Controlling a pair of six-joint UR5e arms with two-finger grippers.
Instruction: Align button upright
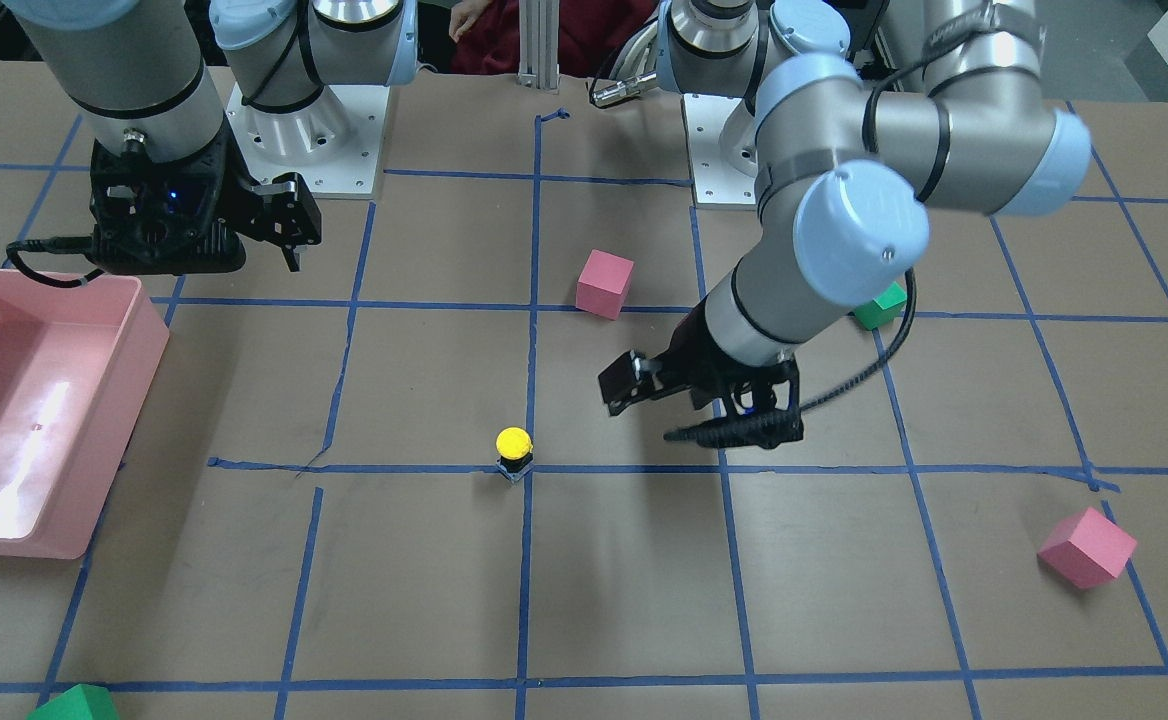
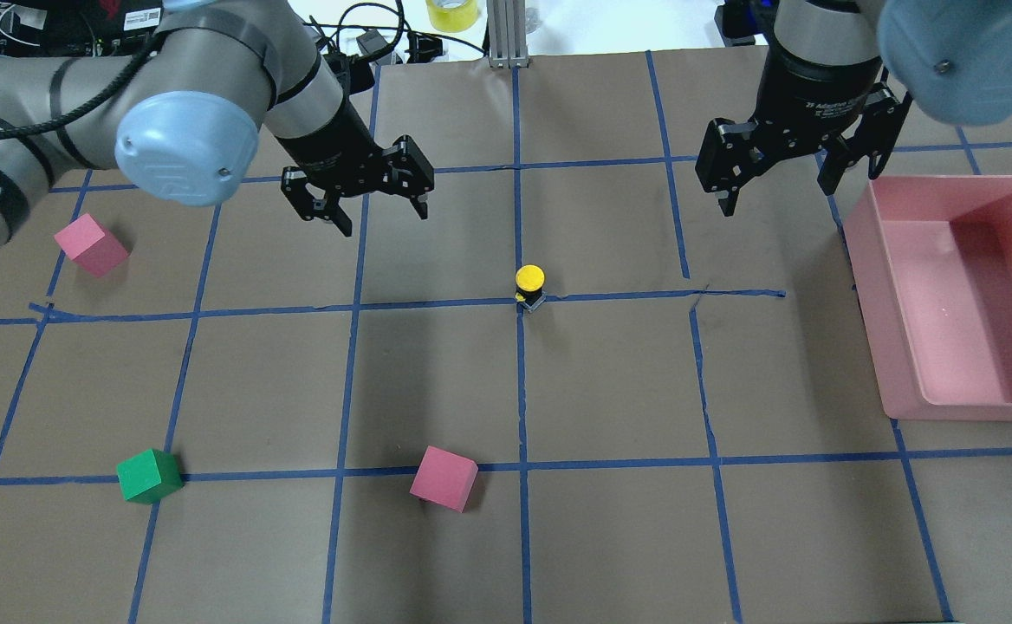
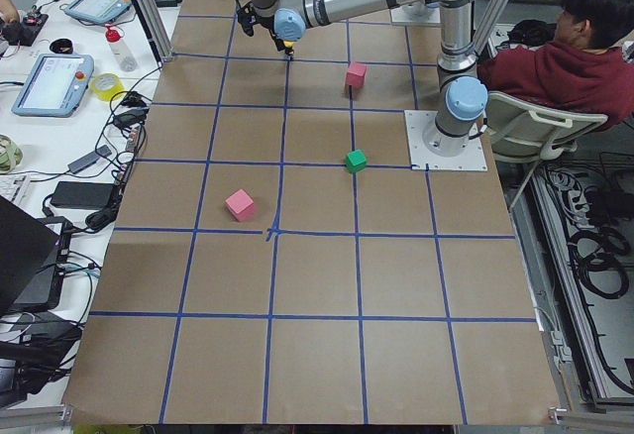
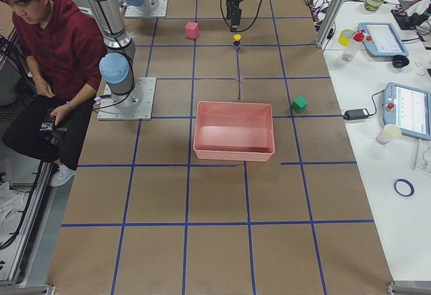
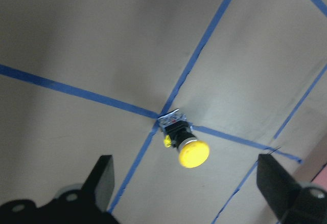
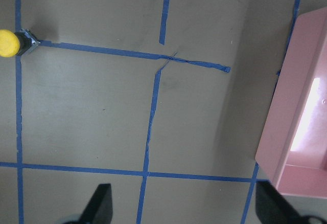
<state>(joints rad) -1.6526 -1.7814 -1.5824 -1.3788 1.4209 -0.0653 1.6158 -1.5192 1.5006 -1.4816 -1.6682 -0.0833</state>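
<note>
The button stands upright, well apart from the spread left claw and the spread right claw.

brown taped table with upright button, cubes, pink bin

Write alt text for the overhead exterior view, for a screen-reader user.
A yellow-capped button stands upright on a blue-tape crossing mid-table, untouched. The left gripper and right gripper hover open beyond it, one on either side. A pink bin sits at the right; a far pink cube, a near pink cube and a green cube lie to the left.
</note>
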